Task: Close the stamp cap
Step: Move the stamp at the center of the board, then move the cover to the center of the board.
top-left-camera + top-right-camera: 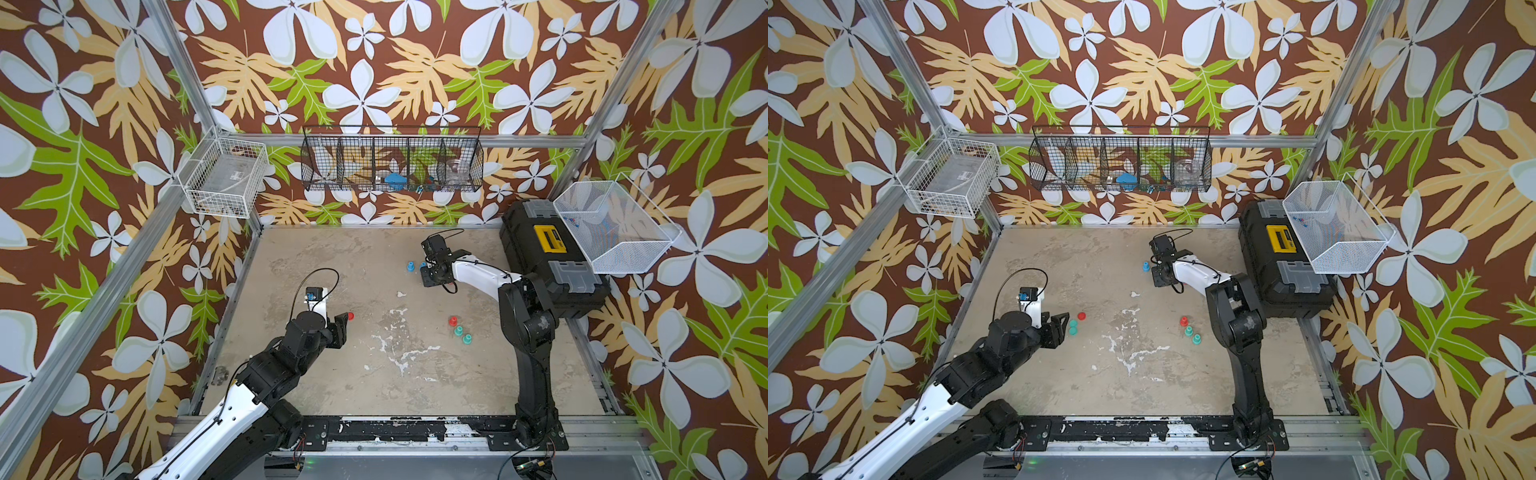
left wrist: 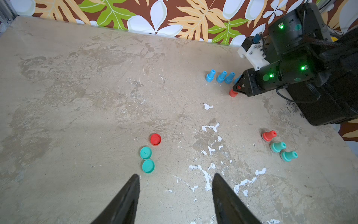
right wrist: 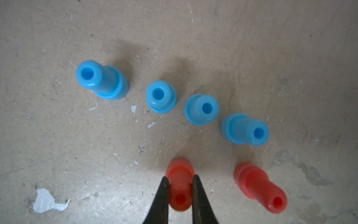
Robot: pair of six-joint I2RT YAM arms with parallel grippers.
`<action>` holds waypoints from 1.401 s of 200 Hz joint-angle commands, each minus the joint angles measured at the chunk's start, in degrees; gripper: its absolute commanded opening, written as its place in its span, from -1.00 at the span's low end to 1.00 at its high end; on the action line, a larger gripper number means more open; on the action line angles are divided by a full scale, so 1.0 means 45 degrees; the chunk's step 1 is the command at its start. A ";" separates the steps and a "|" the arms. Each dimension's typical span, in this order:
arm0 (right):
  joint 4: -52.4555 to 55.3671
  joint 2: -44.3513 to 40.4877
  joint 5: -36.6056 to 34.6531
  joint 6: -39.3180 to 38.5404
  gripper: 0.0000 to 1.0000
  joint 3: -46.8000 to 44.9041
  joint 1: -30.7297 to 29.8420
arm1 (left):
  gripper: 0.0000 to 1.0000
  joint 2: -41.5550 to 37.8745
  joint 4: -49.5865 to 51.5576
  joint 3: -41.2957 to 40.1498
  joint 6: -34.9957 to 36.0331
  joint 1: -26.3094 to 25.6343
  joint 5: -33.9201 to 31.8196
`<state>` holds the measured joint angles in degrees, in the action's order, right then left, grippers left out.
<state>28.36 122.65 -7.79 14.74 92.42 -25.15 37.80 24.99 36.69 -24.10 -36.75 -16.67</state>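
Right gripper (image 3: 180, 177), black fingers clamped on the neck of a red plastic stamp (image 3: 180, 166), works at the far side of the mottled beige bench (image 1: 332, 374); whether the stamp's base touches the bench cannot be told. Just beside it stands a second red plastic stamp (image 3: 259, 187); beyond the pair runs a row of four blue plastic stamps (image 3: 201, 109), each apart from its neighbour.

Left gripper (image 2: 176, 175) hovers over the bench's left side, fingers apart and nothing between them. Just ahead of it lies the flat red round cap (image 2: 155, 139), well apart from the held stamp; next to the cap lie two teal round caps (image 2: 145, 152), close against each other.

Nearer the right arm's base, a third red plastic stamp (image 2: 268, 135) and two teal plastic stamps (image 2: 278, 146) stand in a short line, visible in both top views; they are well apart from the caps.

A black plastic toolbox (image 1: 548, 249) with a yellow label sits at the bench's back right corner, behind the right arm.
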 commanded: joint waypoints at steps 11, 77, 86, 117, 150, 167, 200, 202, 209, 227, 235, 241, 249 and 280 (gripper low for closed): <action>0.0688 0.0066 -0.0024 0.0005 -0.63 0.0134 0.0022 | 0.23 0.0034 -0.0183 -0.0047 0.0039 0.0023 -0.0017; 0.0847 -0.0338 -0.0030 -0.0078 -0.32 0.0399 -0.0018 | 0.23 -0.0001 -0.0182 -0.0047 0.0003 0.0023 -0.0065; 0.0846 -0.0408 -0.0026 -0.0150 -0.26 0.0399 -0.0019 | 0.23 0.0000 -0.0181 -0.0047 0.0003 0.0032 -0.0065; 0.0984 -0.0668 -0.0008 -0.0211 -0.15 0.0359 -0.0046 | 0.23 0.0017 -0.0180 -0.0066 -0.0015 0.0023 -0.0081; 0.0837 -0.2055 -0.0097 -0.0103 -0.13 -0.0675 -0.0313 | 0.23 0.0197 -0.0172 -0.0050 -0.0016 0.0023 -0.0067; 0.0672 -0.3370 -0.0270 -0.0072 -0.12 -0.1605 -0.0688 | 0.24 0.0497 -0.0183 -0.0030 0.0013 0.0073 0.0068; 0.0561 -0.6196 -0.0244 0.0039 -0.09 -0.3635 -0.1347 | 0.23 0.1903 -0.0112 0.0466 -0.0436 0.0174 0.0771; 0.0551 -0.6370 -0.0217 0.0062 -0.09 -0.3773 -0.1375 | 0.23 0.1973 -0.0121 0.0486 -0.0482 0.0187 0.0817; 0.0534 -0.6957 -0.0130 0.0093 -0.08 -0.4236 -0.1456 | 0.22 0.2206 -0.0288 0.0562 -0.0646 0.0179 0.1056; 0.0478 -0.8484 0.0040 0.0176 -0.06 -0.5511 -0.1551 | 0.22 0.2805 -0.0662 0.0815 -0.0997 0.0179 0.1388; 0.0491 -0.9100 0.0070 0.0200 -0.05 -0.6053 -0.1566 | 0.22 0.3111 -0.0837 0.0928 -0.1074 0.0179 0.1418; 0.0498 -0.9592 0.0114 0.0229 -0.04 -0.6433 -0.1559 | 0.23 0.3340 -0.0964 0.1009 -0.1142 0.0179 0.1418; 0.0566 -1.0209 0.0133 0.0256 -0.04 -0.6869 -0.1562 | 0.22 0.3669 -0.1081 0.1113 -0.1252 0.0189 0.1476; 0.0284 -1.2568 0.0363 0.0485 -0.02 -0.8784 -0.1561 | 0.22 0.4887 -0.1829 0.1149 -0.1677 0.0220 0.1575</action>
<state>30.65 71.26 -7.25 15.25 57.39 -32.18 56.95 20.53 41.63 -29.34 -36.01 -10.39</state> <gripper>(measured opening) 0.487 0.612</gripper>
